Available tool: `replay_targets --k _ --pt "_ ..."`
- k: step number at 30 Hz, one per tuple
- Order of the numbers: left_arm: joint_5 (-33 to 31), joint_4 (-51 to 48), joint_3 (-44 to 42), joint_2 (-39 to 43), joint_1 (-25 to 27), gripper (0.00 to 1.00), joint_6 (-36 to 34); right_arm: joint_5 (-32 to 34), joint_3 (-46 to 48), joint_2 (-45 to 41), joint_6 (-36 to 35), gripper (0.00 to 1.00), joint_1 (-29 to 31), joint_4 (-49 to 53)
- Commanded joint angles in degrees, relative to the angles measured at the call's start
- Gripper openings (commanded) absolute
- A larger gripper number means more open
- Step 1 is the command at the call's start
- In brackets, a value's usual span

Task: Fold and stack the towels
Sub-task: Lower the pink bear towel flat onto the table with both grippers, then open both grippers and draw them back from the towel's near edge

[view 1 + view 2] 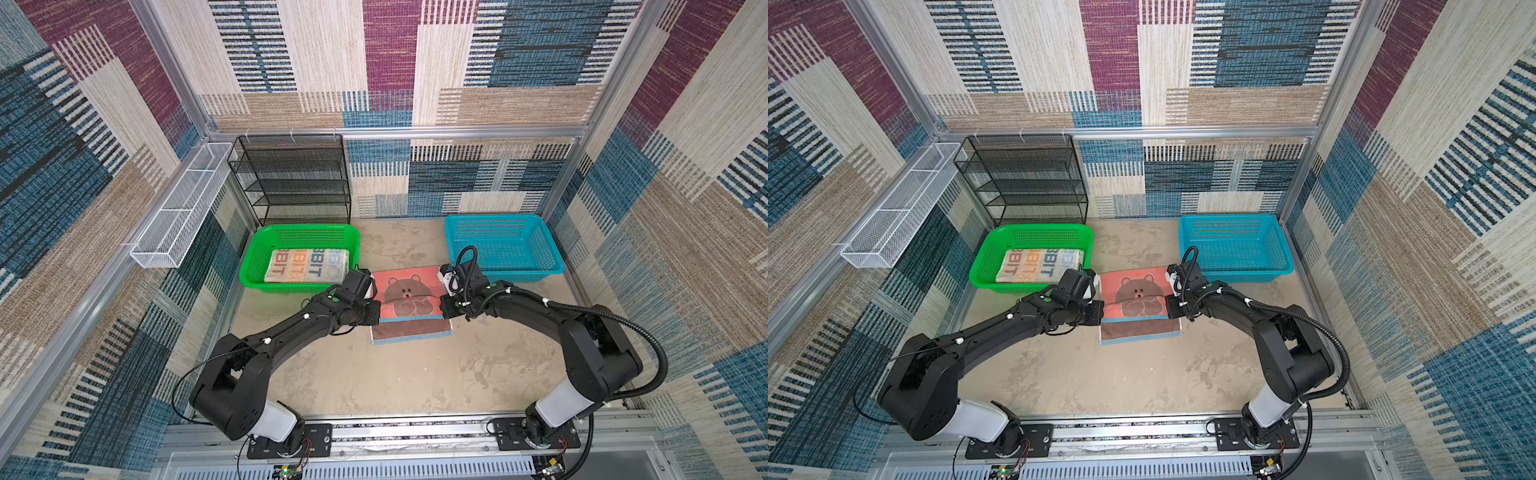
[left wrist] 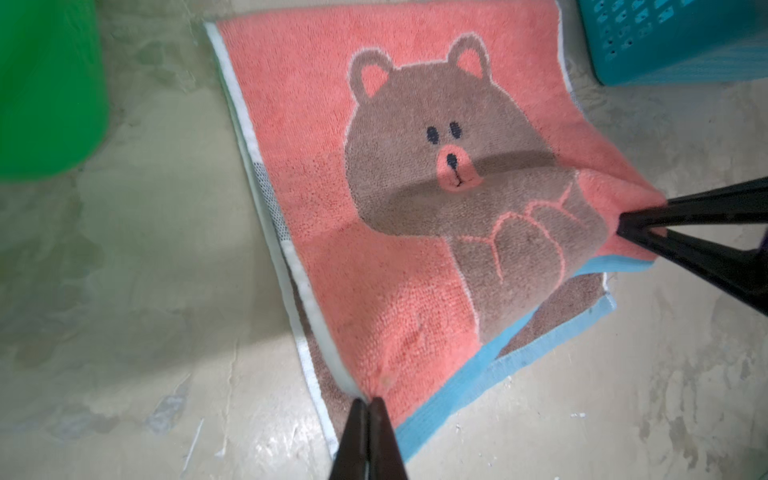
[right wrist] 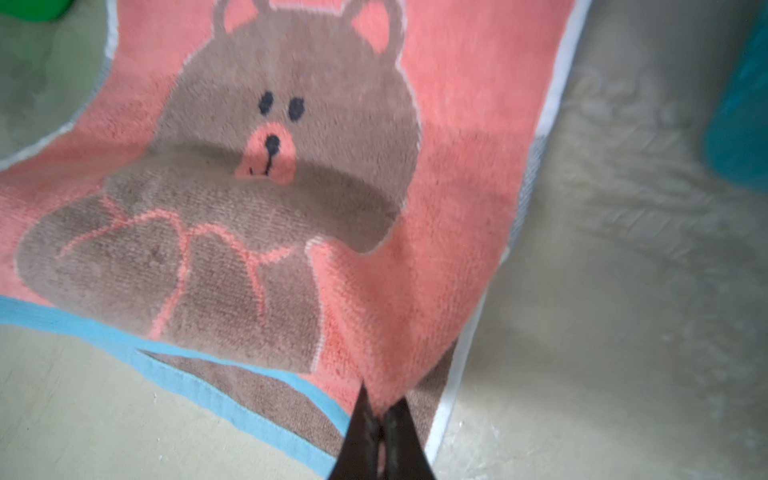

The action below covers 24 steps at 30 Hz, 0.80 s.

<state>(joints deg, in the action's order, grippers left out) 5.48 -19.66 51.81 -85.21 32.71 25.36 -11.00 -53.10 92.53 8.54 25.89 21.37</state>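
Where the coral towel (image 1: 409,301) lies: around the middle of the bench (image 1: 395,374), between the green basket (image 1: 307,228) and the blue basket (image 1: 505,274) and near both; it is shown in both top views (image 1: 1140,299).
Fold state: the bear-printed upper layer is doubled over a lower layer. The lower layer's brown band and blue hem are left showing toward the near edge of the bench.
Left fingers (image 2: 357,432): pressed together and clamped on the near-left corner of the upper layer.
Right fingers (image 3: 359,436): pressed together and clamped on the near-right corner of the same layer; they are also caught in the left wrist view (image 2: 685,259).
Held edge: raised a little off the lower layer, with a shallow sag crossing the bear's face.
Lettered towel (image 1: 307,267): folded and laid flat inside the green basket, toward the far-left corner of the bench.
Blue basket: set toward the far-right corner.
Black mesh rack (image 1: 291,178): stood at the far edge, behind the green basket.
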Motion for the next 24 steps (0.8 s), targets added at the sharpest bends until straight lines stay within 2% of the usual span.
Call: replay_targets --k 1,7,13,19,23,24 --pt "0.9 3.0 -1.7 -0.9 0.5 0.00 2.7 -2.1 1.9 0.2 2.6 0.00 0.0 -3.6" --pt "0.9 4.9 -4.1 -3.3 1.0 0.00 4.4 -2.2 5.2 0.5 4.0 0.02 0.1 -5.1" --pt "-0.2 3.8 -4.7 -3.2 1.3 0.00 4.7 -0.1 6.4 -2.9 4.4 0.25 0.1 -4.6" --pt "-3.5 0.7 -5.0 1.4 1.3 0.00 3.6 2.5 6.1 -7.9 4.1 0.48 0.1 -3.4" --pt "-4.1 -1.0 -4.9 4.3 1.4 0.24 2.8 2.1 6.5 -11.0 3.9 0.54 0.2 -4.0" --pt "-4.5 -1.6 -4.9 5.0 1.4 0.38 2.8 1.5 6.9 -11.7 4.0 0.56 0.3 -4.4"
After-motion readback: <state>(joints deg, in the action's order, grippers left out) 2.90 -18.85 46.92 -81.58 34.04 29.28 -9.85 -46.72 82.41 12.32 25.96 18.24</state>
